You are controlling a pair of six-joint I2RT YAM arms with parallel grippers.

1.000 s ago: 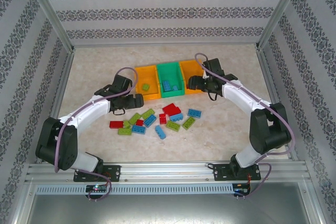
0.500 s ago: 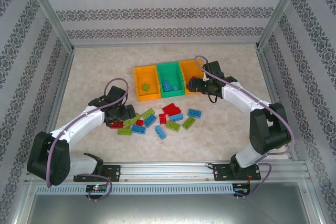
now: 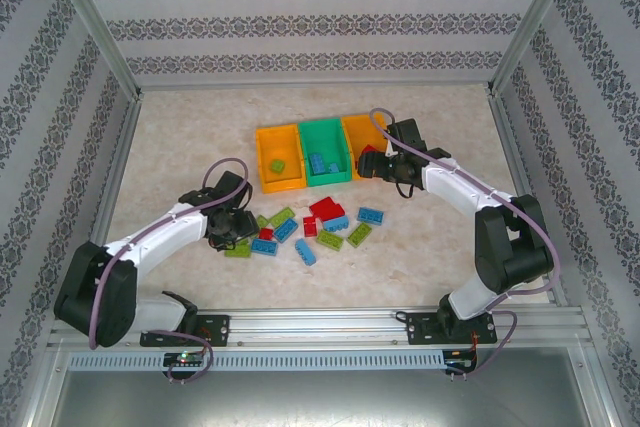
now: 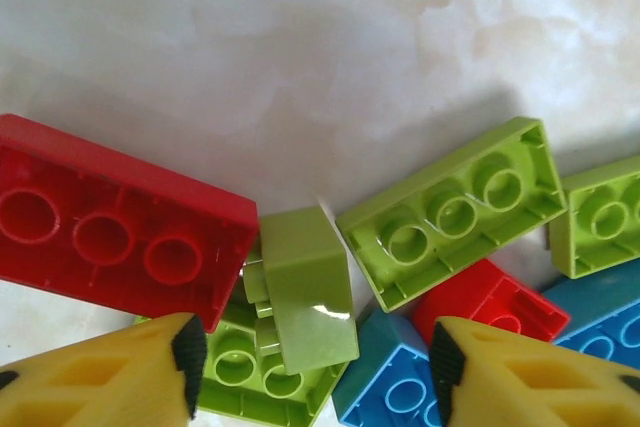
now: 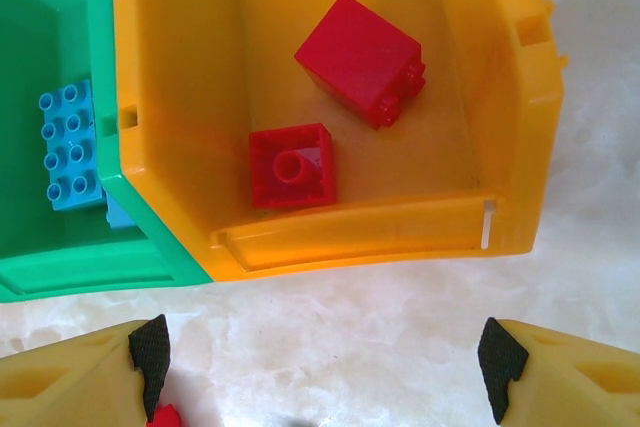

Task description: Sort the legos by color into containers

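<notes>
Pick-up: left end effector (image 4: 315, 362) open, empty, astride lime brick (image 4: 305, 287); next, lower and close. Right end effector (image 5: 325, 362) open, empty, at orange bin (image 5: 500, 97)

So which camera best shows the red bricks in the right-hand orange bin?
The right wrist camera: it looks straight down into the orange bin and shows two red bricks. From the top camera that bin is small and partly behind the right arm. Left wrist camera faces loose bricks.
</notes>
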